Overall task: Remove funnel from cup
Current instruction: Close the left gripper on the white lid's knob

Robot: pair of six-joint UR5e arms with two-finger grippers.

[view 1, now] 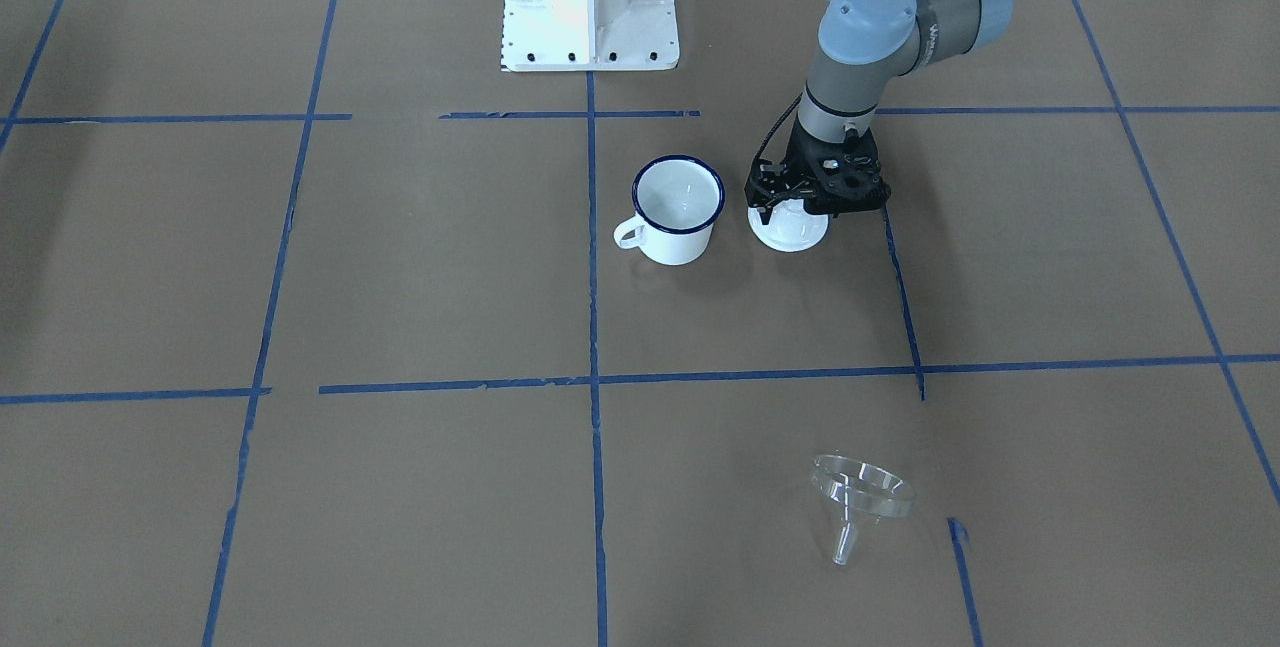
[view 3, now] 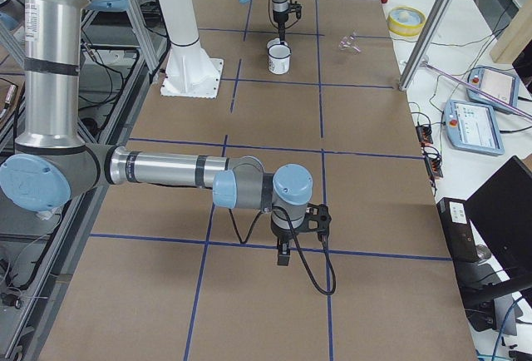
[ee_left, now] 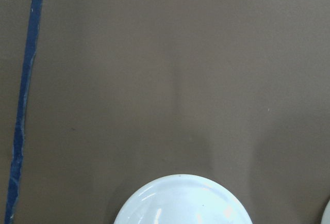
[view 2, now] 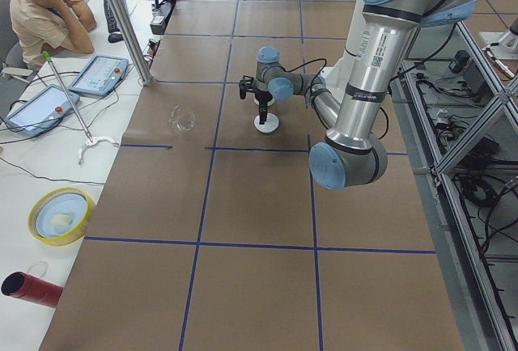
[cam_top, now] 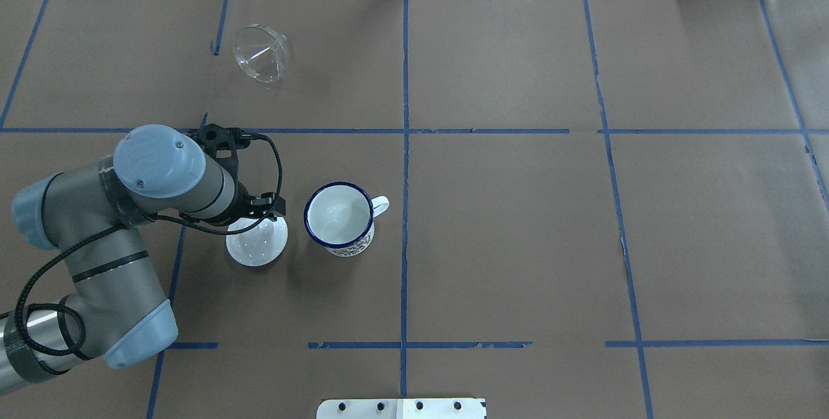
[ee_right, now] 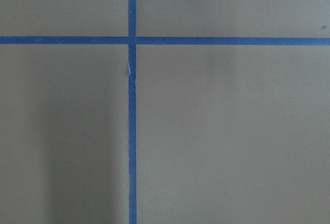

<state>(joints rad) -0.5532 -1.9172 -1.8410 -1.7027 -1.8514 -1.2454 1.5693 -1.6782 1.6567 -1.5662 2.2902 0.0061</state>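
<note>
1. Funnel (view 1: pixel 860 499), front-facing view: lies on its side on the table (view 1: pixel 400 277), out of the cup (view 1: pixel 678 212) and well apart from it. Cup stands upright.
2. Same view: left gripper (view 1: pixel 795 209) is over the white lid (view 1: pixel 790 232), just beside the cup. It does not grasp the lid.
3. Overhead view: wrist hides the left fingers.
4. Right side view: right gripper (view 3: pixel 283 254) is raised over the table, far from the cup. It is not clenched.
</note>
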